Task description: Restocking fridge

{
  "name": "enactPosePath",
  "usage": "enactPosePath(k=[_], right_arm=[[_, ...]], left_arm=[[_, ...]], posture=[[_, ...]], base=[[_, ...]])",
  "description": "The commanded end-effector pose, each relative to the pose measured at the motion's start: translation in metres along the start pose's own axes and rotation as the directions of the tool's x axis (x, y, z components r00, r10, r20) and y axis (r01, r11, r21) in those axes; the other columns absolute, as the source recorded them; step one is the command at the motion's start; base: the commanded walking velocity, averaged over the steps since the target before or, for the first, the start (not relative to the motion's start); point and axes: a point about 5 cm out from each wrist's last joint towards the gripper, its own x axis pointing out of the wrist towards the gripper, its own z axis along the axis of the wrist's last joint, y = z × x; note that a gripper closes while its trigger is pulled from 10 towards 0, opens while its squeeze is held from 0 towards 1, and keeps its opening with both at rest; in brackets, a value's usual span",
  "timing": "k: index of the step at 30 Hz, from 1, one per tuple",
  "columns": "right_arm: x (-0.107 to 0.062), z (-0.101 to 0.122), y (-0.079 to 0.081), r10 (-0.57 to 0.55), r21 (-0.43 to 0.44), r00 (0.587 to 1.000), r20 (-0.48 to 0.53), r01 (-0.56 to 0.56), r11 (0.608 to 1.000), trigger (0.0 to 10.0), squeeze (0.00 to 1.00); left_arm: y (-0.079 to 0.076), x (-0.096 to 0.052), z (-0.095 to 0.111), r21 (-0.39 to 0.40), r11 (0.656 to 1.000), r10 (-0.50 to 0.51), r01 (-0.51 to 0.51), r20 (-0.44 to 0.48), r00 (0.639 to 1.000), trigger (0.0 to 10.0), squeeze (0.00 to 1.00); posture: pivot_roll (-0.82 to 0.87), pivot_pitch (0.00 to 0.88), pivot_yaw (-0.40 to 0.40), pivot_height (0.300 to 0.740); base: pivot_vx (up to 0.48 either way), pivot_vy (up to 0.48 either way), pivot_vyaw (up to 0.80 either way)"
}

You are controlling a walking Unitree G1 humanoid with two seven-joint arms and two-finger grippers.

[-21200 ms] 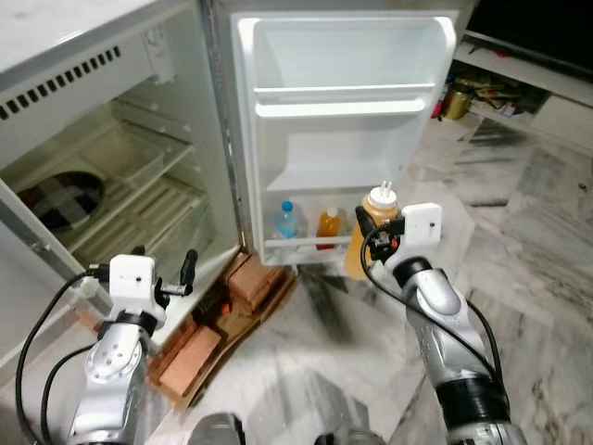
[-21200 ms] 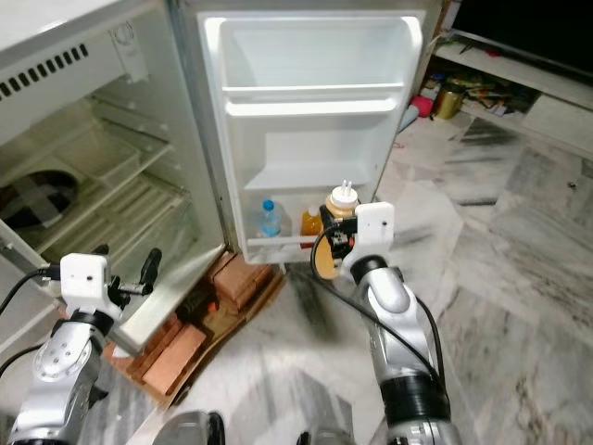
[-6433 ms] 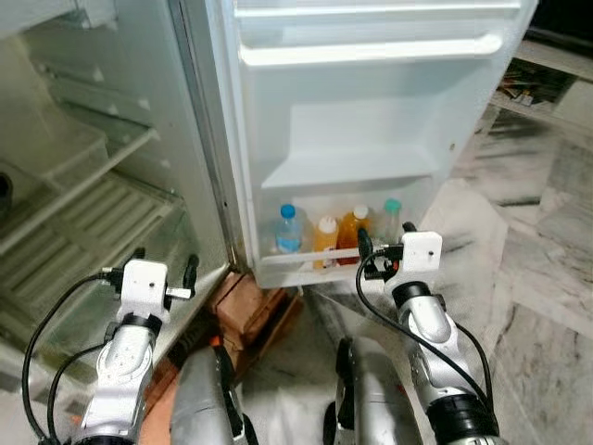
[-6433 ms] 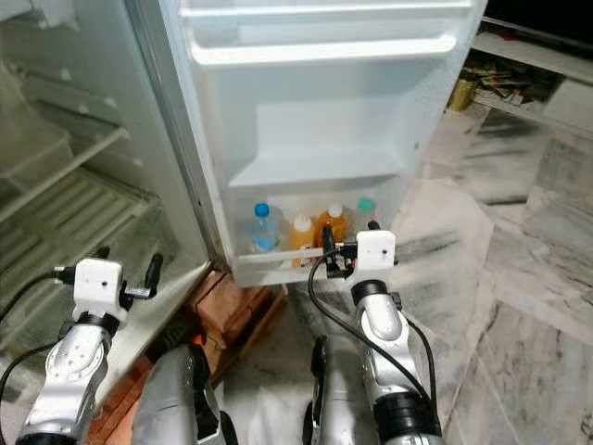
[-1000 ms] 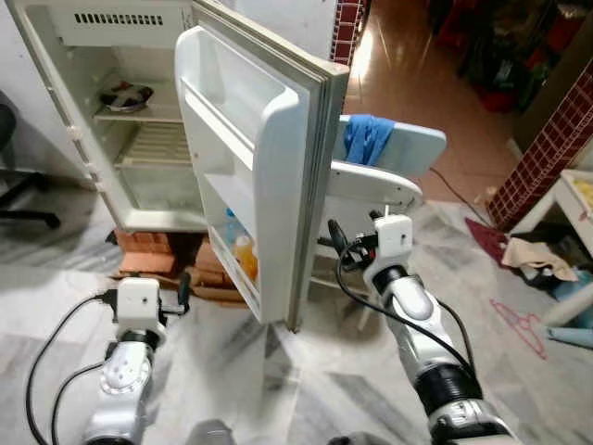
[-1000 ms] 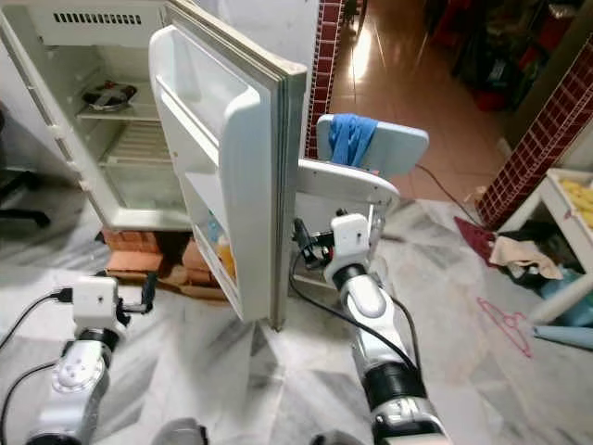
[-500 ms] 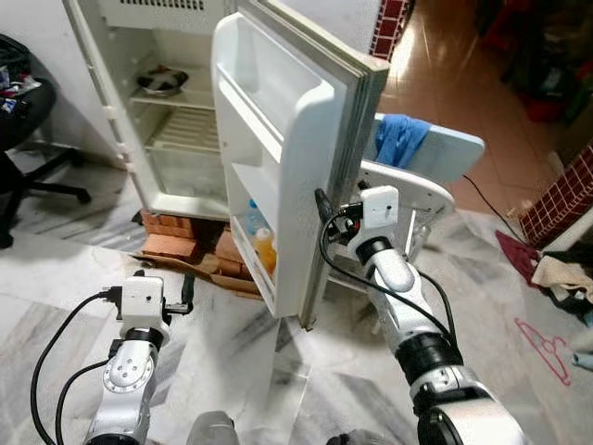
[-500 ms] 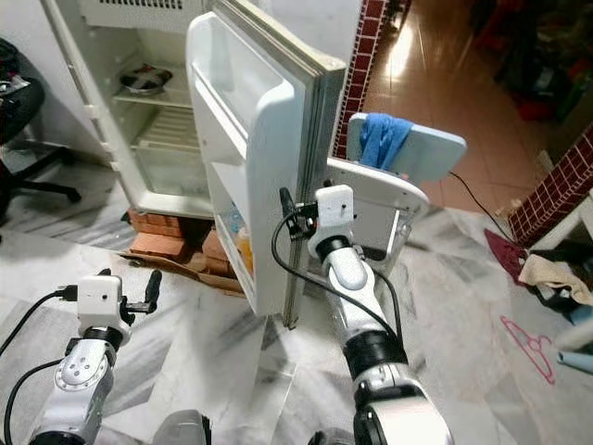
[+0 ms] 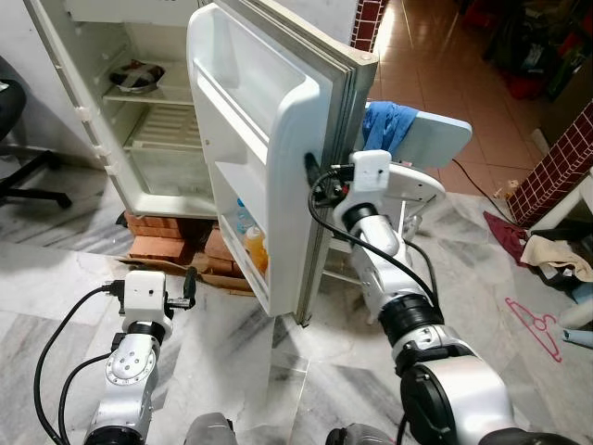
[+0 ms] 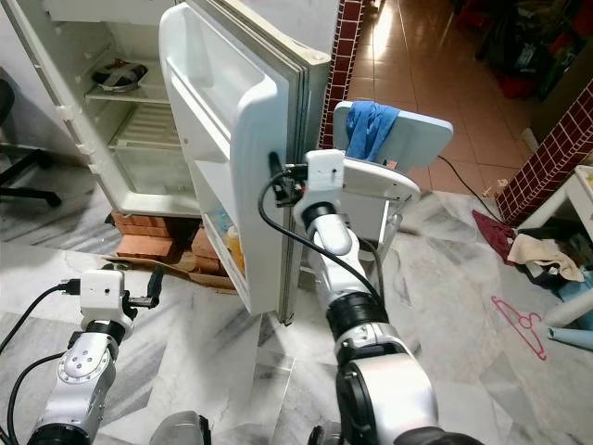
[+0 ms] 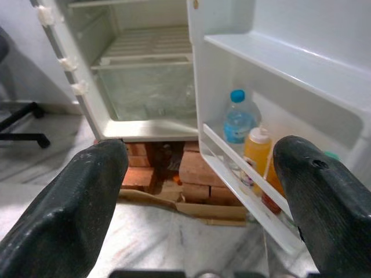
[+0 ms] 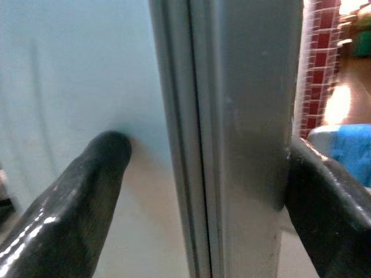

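Marble floor (image 9: 519, 371) beneath white fridge door (image 9: 269, 139).

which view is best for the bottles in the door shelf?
Left wrist view: the bottles stand partly hidden between the left end effector's fingers, blue-capped one and orange ones distinct. Both eye views give an oblique glimpse past the door. Right wrist view shows just the door edge.

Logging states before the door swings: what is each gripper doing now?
Left gripper: open, holding nothing.
Right gripper: open, fingers astride the fridge door edge.
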Motion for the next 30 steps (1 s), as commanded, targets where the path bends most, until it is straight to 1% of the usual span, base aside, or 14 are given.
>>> enactPosePath(k=[1,3,4,5,7,8,9,11,14,16,19,21,24,30], right_arm=[[0.002,0.006,0.023,0.183,0.083,0.983,0.032,-0.185,0.979,10.0,0.0],[-0.01,0.006,0.042,0.412,0.156,0.91,0.048,-0.414,0.897,10.0,0.0],[-0.017,0.004,0.046,0.478,0.136,0.877,0.047,-0.48,0.867,10.0,0.0],[-0.022,0.0,0.044,0.493,0.105,0.87,0.027,-0.493,0.864,10.0,0.0],[-0.027,-0.007,0.035,0.466,0.069,0.885,-0.009,-0.464,0.883,10.0,0.0],[-0.028,-0.01,0.026,0.424,0.064,0.905,-0.023,-0.422,0.904,10.0,0.0],[-0.028,-0.01,0.026,0.424,0.064,0.905,-0.023,-0.422,0.904,10.0,0.0],[-0.03,-0.015,0.013,0.361,0.063,0.932,-0.038,-0.358,0.931,10.0,0.0],[-0.046,-0.022,-0.018,0.252,0.062,0.965,-0.07,-0.248,0.967,10.0,0.0],[-0.058,-0.027,-0.027,0.232,0.08,0.967,-0.105,-0.224,0.971,10.0,0.0],[-0.069,-0.038,-0.032,0.182,0.074,0.972,-0.148,-0.173,0.982,10.0,0.0],[-0.07,-0.04,-0.032,0.175,0.069,0.973,-0.152,-0.166,0.984,10.0,0.0],[-0.075,-0.049,-0.035,0.071,0.043,0.982,-0.176,-0.064,0.997,10.0,0.0],[-0.085,-0.052,-0.032,0.008,0.015,0.983,-0.183,-0.005,1.0,10.0,0.0]], left_arm=[[-0.003,0.0,-0.003,-0.001,1.0,-0.009,0.009,-0.017,1.0,10.0,0.0],[-0.003,-0.001,-0.003,-0.005,1.0,-0.008,0.008,-0.019,1.0,10.0,0.0],[-0.003,-0.001,-0.004,-0.008,1.0,-0.008,0.008,-0.022,1.0,10.0,0.0],[-0.003,-0.001,-0.004,-0.012,1.0,-0.008,0.008,-0.026,1.0,10.0,0.0],[-0.003,-0.001,-0.005,-0.017,1.0,-0.008,0.008,-0.034,0.999,10.0,0.0],[-0.003,-0.001,-0.005,-0.018,1.0,-0.009,0.008,-0.035,0.999,10.0,0.0],[-0.003,-0.001,-0.005,-0.018,1.0,-0.009,0.008,-0.035,0.999,10.0,0.0],[-0.003,0.0,-0.005,-0.019,1.0,-0.009,0.009,-0.034,0.999,10.0,0.0],[-0.003,0.0,-0.005,-0.02,1.0,-0.008,0.008,-0.037,0.999,10.0,0.0],[-0.002,0.0,-0.005,-0.02,1.0,-0.006,0.006,-0.038,0.999,10.0,0.0],[-0.002,0.001,-0.005,-0.032,0.999,0.003,-0.005,-0.047,0.999,10.0,0.0],[-0.002,0.002,-0.005,-0.033,0.999,0.004,-0.006,-0.047,0.999,10.0,0.0],[0.0,0.004,0.0,-0.022,1.0,0.012,-0.013,-0.034,0.999,10.0,0.0],[0.006,0.001,0.007,-0.012,1.0,0.021,-0.021,-0.004,1.0,10.0,0.0]], posture=[[0.03,0.0,-0.05,0.74],[0.03,0.0,-0.051,0.74],[0.03,0.0,-0.051,0.74],[0.03,0.0,-0.052,0.74],[0.03,0.0,-0.052,0.74],[0.02,0.0,-0.05,0.74],[0.02,0.0,-0.05,0.74],[0.02,0.0,-0.049,0.74],[0.02,0.0,-0.045,0.74],[0.02,0.0,-0.044,0.74],[0.02,0.0,-0.047,0.74],[0.02,0.0,-0.047,0.74],[0.02,0.014,-0.049,0.74],[0.03,0.039,-0.049,0.74]], base=[[0.0,0.0,0.0],[0.0,0.0,0.0],[0.0,0.0,0.0],[0.0,0.0,0.0],[0.0,0.0,0.0],[0.0,0.0,0.0],[0.0,0.0,0.0],[0.0,0.0,0.0],[0.0,0.0,0.0],[0.0,0.0,0.0],[0.0,0.0,0.0],[0.0,0.0,0.0],[0.0,0.407,0.0],[0.0,0.48,0.0]])
